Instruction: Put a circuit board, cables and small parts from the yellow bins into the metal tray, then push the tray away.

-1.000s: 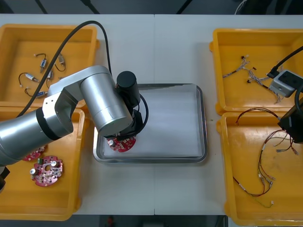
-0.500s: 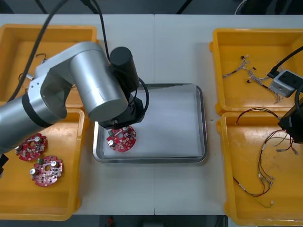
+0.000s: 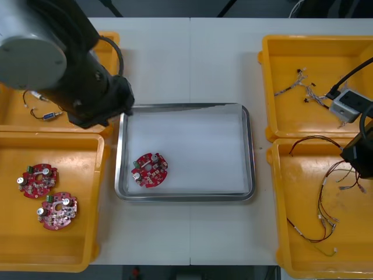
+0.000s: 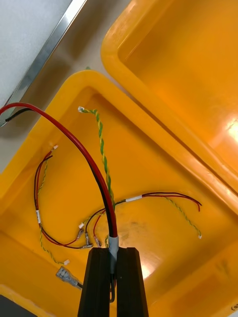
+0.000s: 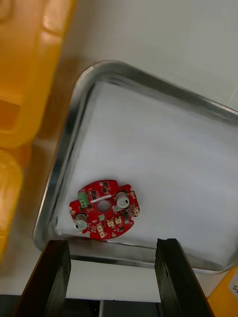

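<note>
A round red circuit board [image 3: 150, 170] lies flat in the near-left corner of the metal tray [image 3: 186, 107]. My left arm [image 3: 87, 87] hangs high over the tray's far-left corner. Its gripper [image 5: 111, 241] is open above the circuit board [image 5: 104, 210], apart from it, with nothing between the fingers. At the right edge, my right gripper [image 4: 113, 252] hovers over the near right yellow bin [image 4: 163, 163], shut on a red and black cable [image 4: 94, 168] that arcs up out of the bin. Its arm [image 3: 360, 157] enters from the right edge.
Two more circuit boards [image 3: 38, 179] [image 3: 57, 210] lie in the near left bin [image 3: 87, 256]. The far left bin holds small metal parts [image 3: 46, 115] on black cables. Thin cables [image 3: 303, 87] lie in the far right bin, red and yellow cables [image 3: 326, 216] in the near right bin.
My left gripper has let go of the circuit board, which now lies in the tray. The left arm has risen and swung to the far left. The right arm has barely moved.
</note>
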`<state>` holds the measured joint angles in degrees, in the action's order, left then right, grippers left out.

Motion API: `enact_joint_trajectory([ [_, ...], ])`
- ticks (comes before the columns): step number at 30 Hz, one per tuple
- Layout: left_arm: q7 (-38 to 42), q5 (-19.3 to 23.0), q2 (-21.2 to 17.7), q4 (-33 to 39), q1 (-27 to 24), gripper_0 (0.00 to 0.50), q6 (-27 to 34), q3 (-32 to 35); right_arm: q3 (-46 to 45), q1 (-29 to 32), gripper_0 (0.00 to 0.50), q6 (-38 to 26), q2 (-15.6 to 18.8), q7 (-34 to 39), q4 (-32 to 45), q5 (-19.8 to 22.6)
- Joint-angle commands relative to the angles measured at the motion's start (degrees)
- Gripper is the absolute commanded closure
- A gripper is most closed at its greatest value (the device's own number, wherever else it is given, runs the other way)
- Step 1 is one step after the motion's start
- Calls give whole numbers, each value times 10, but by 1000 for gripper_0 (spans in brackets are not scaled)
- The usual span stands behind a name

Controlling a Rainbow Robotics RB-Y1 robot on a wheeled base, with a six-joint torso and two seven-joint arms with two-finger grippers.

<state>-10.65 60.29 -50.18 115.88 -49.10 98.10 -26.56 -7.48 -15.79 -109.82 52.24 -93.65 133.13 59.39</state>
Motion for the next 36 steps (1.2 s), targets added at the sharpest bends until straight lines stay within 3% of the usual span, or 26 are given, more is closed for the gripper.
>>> enact_joint_trajectory([
  [1, 48, 47, -54, -55, -50, 0, 6, 47, 48, -48, 500, -2, 39, -7, -2, 4],
  [11, 59, 43, -75, -211, -86, 0, 5, 74, 170, -138, 500, -2, 40, -7, -3, -5],
  [20, 67, 1, -75, -339, -108, 0, -30, 74, 283, -220, 500, 29, 29, -12, -16, -11],
  [30, 55, -74, -75, -431, -115, 0, -93, 63, 393, -334, 500, 73, -46, -34, -131, 6],
  [36, 0, -105, -76, -477, -115, 0, -114, 49, 451, -383, 500, 94, -82, -51, -184, 4],
])
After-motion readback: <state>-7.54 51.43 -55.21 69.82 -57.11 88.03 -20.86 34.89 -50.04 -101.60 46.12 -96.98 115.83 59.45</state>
